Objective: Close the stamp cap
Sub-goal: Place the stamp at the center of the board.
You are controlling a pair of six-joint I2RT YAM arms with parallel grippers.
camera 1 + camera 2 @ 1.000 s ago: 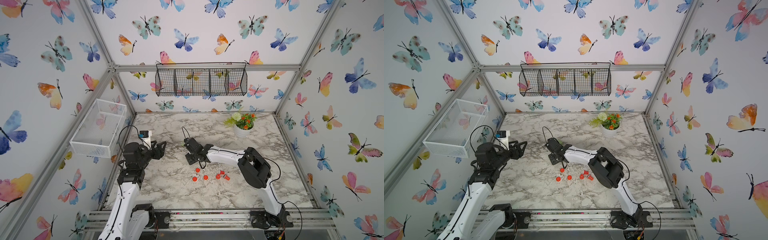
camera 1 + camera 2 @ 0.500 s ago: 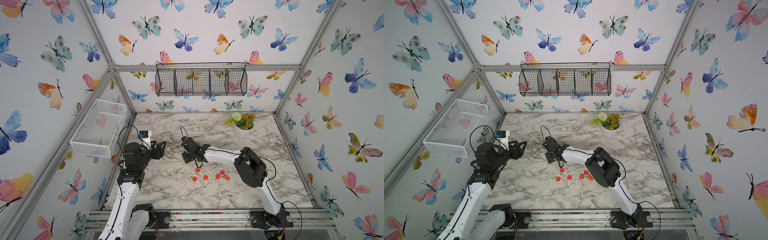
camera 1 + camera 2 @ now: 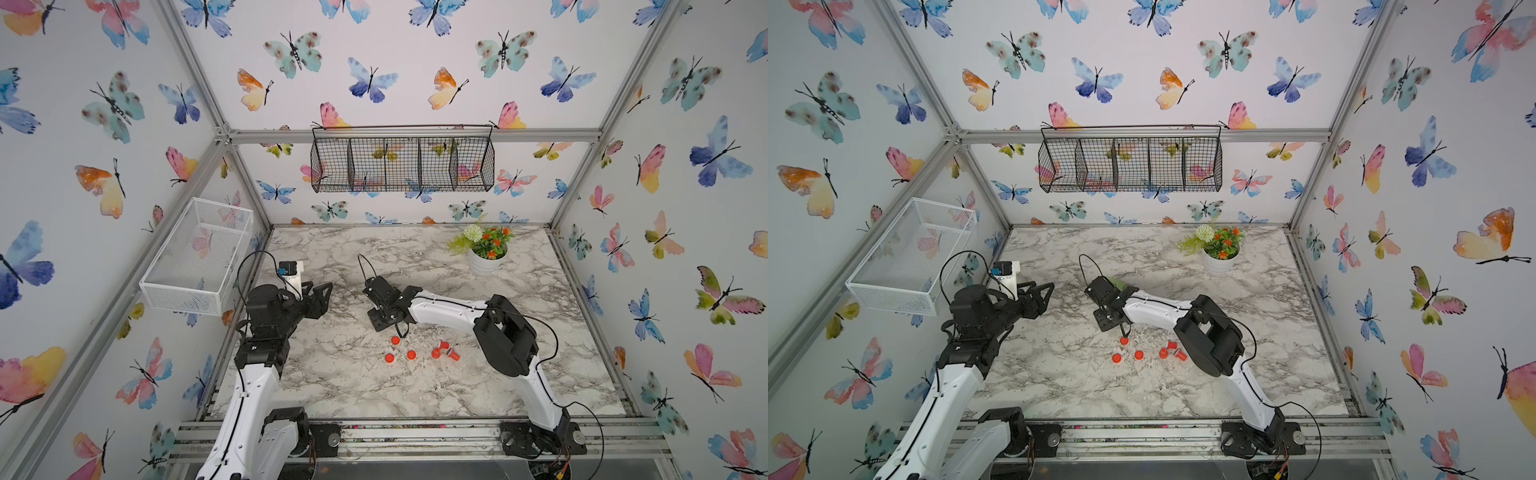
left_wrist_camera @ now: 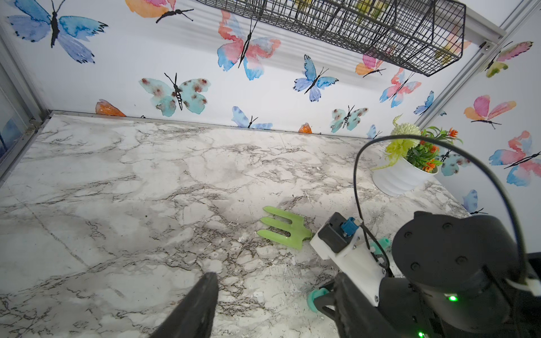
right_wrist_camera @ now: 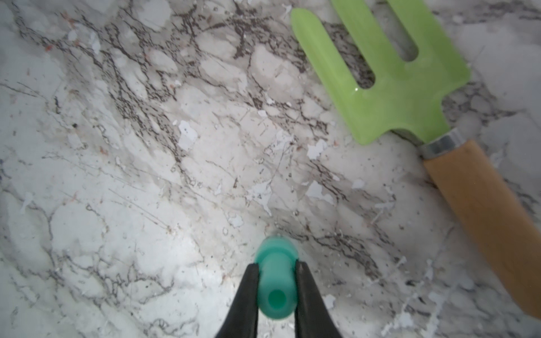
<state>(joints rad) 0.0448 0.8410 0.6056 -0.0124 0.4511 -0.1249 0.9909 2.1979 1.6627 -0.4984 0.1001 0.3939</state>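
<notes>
**Teal stamp pinched near mid-table, bare marble on most sides**

The right gripper (image 5: 276, 266) points down at the marble table (image 3: 415, 395), its black jaws pressed onto the teal stamp (image 5: 276, 282); the stamp's flared end is at the surface, though whether it touches cannot be told. A green garden fork (image 5: 395, 82) with a wooden handle lies flat just beside it, toward 12 o'clock, apart from the stamp.

In both top views this gripper stands a little toward 9 o'clock of the table's centre. A loose cluster of small red pieces (image 3: 411, 354) lies near at its 6 o'clock, apart from it; beyond them bare marble runs to the front edge. The flowerpot (image 3: 484, 259) sits at 1 o'clock near the back edge, well apart.

The left gripper (image 3: 322, 297) hovers at 9 o'clock of the right one, near the left edge, jaws spread and holding nothing; a strip of bare marble lies between the two. A white wire basket (image 3: 199, 253) juts from the left wall above that edge, at 10 o'clock.
</notes>
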